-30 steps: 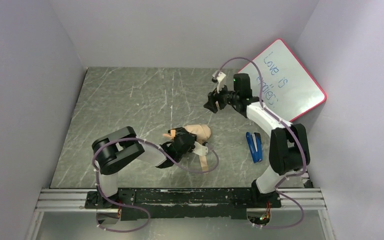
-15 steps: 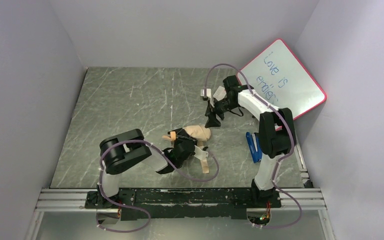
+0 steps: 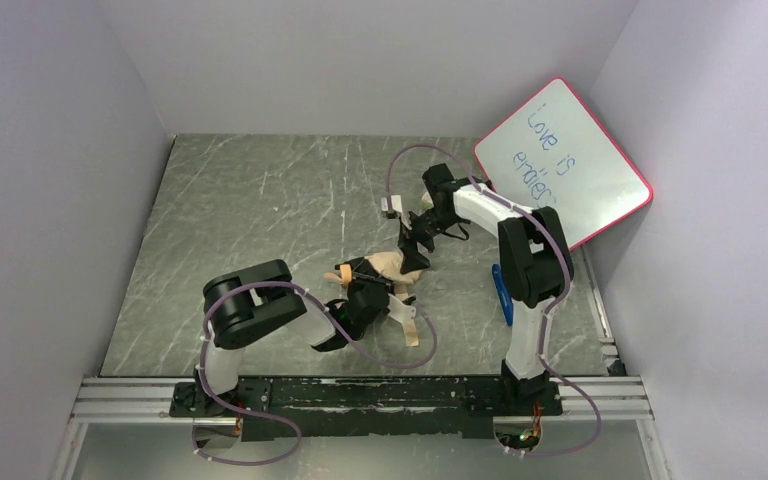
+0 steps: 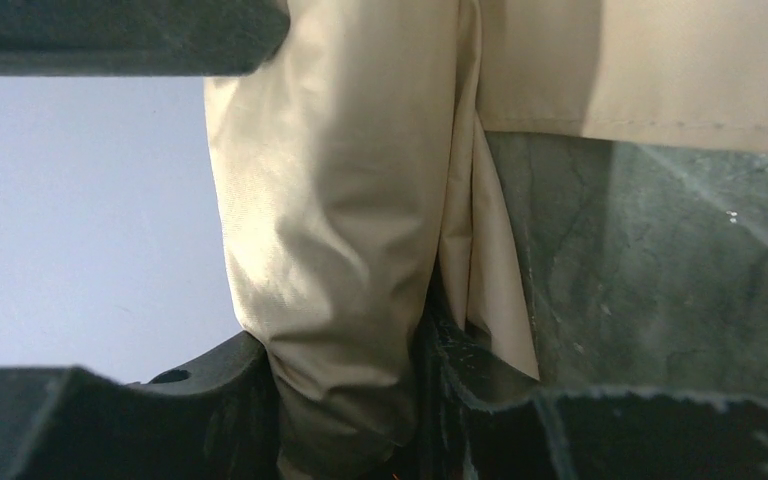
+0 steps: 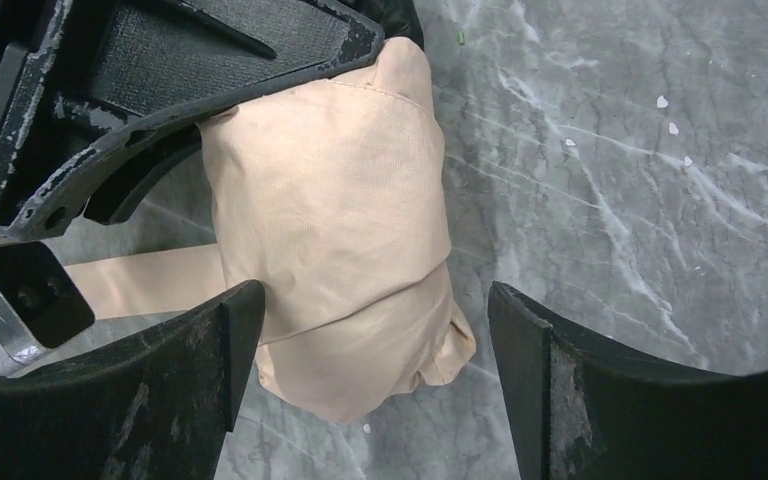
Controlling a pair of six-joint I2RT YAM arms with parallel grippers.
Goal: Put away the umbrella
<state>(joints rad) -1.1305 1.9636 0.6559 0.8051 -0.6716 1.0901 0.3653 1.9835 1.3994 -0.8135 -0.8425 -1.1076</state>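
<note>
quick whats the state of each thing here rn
umbrella: folded, fabric bunched, lying on table
left end effector: shut on umbrella
right end effector: open, fingers either side of umbrella's end
whiteboard: propped at a tilt, written on
blue object: lying on table, partly hidden

One compact folding umbrella [image 3: 392, 266] lies at the centre of the frame. One pink-framed whiteboard [image 3: 570, 160] leans at upper right. One small blue stapler-like object [image 3: 501, 295] sits right of centre. Two robot arms stand on one table [image 3: 240, 200]: left arm [image 3: 260, 305], right arm [image 3: 525, 255].
</note>
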